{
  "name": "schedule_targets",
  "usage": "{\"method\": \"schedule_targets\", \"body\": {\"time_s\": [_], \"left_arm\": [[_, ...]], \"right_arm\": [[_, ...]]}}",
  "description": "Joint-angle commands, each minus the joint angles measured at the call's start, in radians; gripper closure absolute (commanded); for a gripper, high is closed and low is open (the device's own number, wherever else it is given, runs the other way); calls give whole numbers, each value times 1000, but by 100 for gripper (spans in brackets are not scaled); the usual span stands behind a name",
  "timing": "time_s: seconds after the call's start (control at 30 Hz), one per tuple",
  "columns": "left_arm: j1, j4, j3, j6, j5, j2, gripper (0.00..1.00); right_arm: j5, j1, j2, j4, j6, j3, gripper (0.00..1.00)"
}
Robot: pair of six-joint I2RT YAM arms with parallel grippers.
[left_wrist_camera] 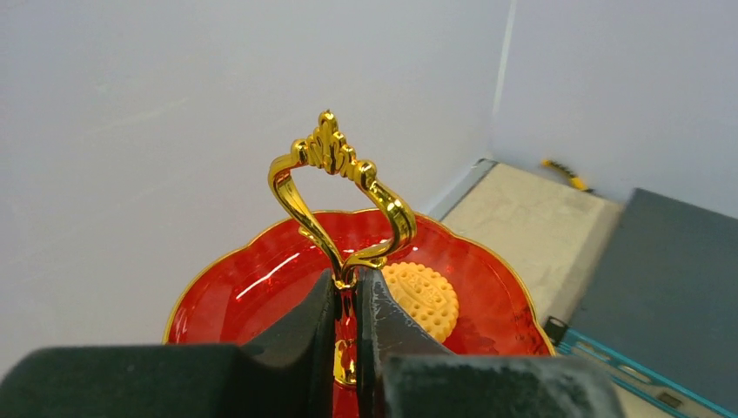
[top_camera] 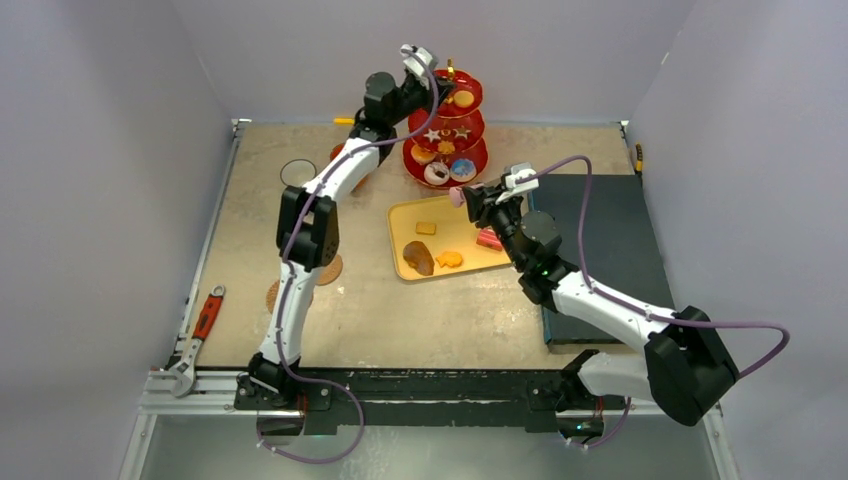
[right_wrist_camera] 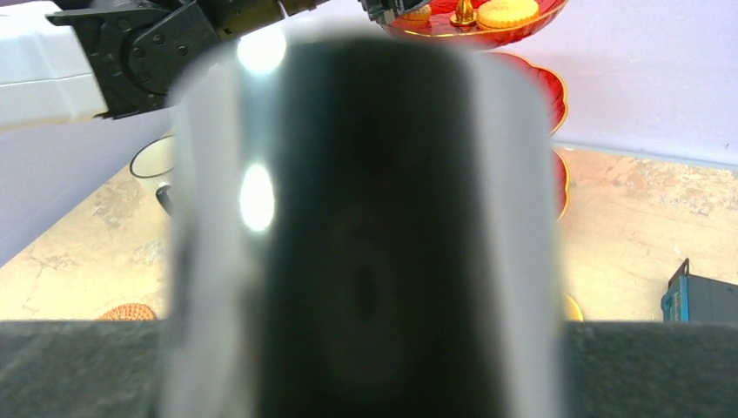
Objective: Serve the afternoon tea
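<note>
- Left gripper (left_wrist_camera: 346,292): fingers pinched narrow on the stem of the gold handle (left_wrist_camera: 335,200), just above the top tier (left_wrist_camera: 252,296) of the red stand (top_camera: 410,158). Likely bracing the stand so it doesn't tip or slide during loading.
- Two round biscuits lie on the top tier beside the stem; the lower tiers carry stars and donuts.
- Right gripper (top_camera: 465,197) hangs between the yellow tray (top_camera: 455,238) and the stand's bottom tier, with something small and pink at its tip. Its wrist view is filled by a blurred close object, so I cannot tell if the fingers are gripping; possibly a pastry in transit.
- The tray holds a croissant (top_camera: 418,258) and a few other pieces, so loading is unfinished.
- White mug (top_camera: 297,173) sits on the table (top_camera: 380,310), well apart from the coasters (top_camera: 330,268); not paired yet.
</note>
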Motion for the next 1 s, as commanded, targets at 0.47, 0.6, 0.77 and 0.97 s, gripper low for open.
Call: {"method": "schedule_targets", "body": {"time_s": [0.47, 0.6, 0.77, 0.97], "left_arm": [[-198, -13, -247, 258, -791, -310, 100], [-200, -49, -285, 249, -790, -348, 81], [-165, -113, -356, 199, -647, -423, 27], [28, -290, -226, -29, -96, -377, 1]], "right_arm": [[13, -8, -42, 76, 9, -50, 67], [14, -10, -44, 73, 8, -52, 67], [11, -12, -36, 70, 8, -47, 66], [4, -13, -27, 67, 13, -41, 66]]}}
